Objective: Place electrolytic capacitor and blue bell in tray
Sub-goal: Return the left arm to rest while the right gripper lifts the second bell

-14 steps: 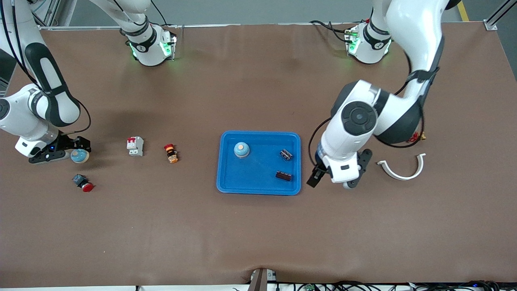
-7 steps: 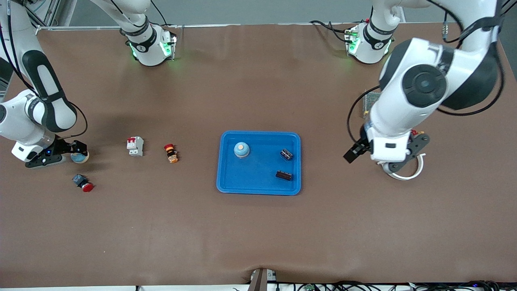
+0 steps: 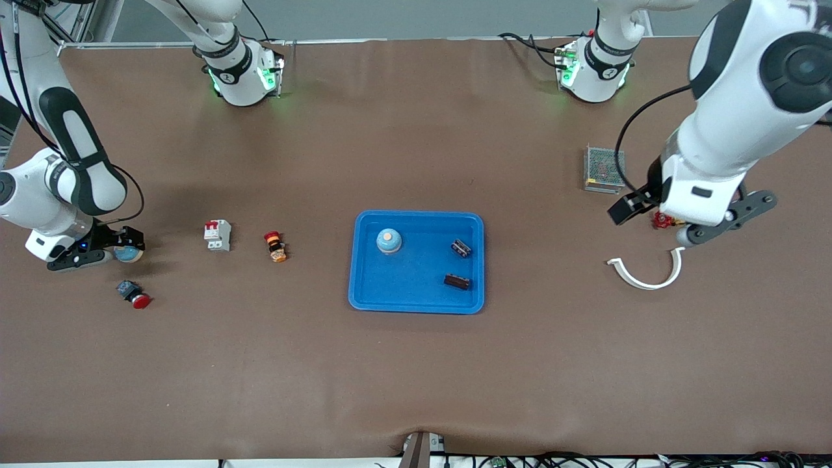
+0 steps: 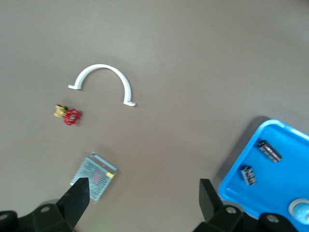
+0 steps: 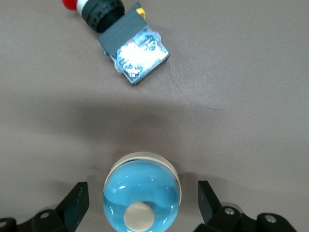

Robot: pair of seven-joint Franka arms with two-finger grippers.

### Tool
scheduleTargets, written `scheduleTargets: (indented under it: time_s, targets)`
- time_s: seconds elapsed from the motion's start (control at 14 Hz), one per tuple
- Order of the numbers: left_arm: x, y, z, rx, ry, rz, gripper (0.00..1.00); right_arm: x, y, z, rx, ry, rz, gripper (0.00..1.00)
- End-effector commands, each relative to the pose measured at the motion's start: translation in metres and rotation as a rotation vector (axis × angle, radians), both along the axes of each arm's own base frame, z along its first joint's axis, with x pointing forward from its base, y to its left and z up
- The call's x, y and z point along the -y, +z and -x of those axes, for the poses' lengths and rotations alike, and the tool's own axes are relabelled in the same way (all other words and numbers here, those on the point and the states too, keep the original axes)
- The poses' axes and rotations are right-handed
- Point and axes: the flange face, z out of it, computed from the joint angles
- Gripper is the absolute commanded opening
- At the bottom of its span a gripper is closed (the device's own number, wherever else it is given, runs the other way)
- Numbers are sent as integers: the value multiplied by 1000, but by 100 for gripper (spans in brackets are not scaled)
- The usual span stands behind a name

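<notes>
brown table cover (image 3: pixel 416 377), w/ my two bases at the top edge of the front view. the tray (image 3: pixel 364 286) is near the middle: shallow, bright blue plastic, rectangular w/ rounded corners and raised rim. in it is one blue bell (image 3: pixel 389 240), a light blue dome w/ pale button on top, at the corner toward my right arm's end. also in it are two small dark electrolytic capacitors (image 3: pixel 461 247), one nearer the front camera than the other, both toward my left arm's end.

a second blue bell (image 5: pixel 142 193) sits on the table at my right arm's end, same light blue dome w/ cream button. my right gripper (image 5: pixel 142 203) is low around it, fingers spread wide on each side, not touching it. near it lies a red push button (image 3: pixel 134 294), then a white breaker (image 3: pixel 218 234) and an orange-red switch (image 3: pixel 275 246) toward the tray.

my left gripper (image 4: pixel 140 198) hangs released, empty, above the table at my left arm's end, over a small red valve (image 4: pixel 67 115). near it are a white half-ring clamp (image 3: pixel 645 273) and a metal mesh box (image 3: pixel 604 169).
</notes>
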Motion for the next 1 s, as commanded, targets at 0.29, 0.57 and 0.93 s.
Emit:
scheduleTargets:
  time_s: [0.29, 0.57, 0.93]
  targets:
    - [-36, 54, 33, 1, -192, -3, 100, 7, -6, 0, 6, 68, -14, 24]
    - [-50, 62, 40, -33, -343, 4, 100, 3, -4, -2, 3, 69, -17, 0]
    - [-89, 70, 40, -27, -423, 94, 100, -14, 48, -34, -90, 25, -97, 0]
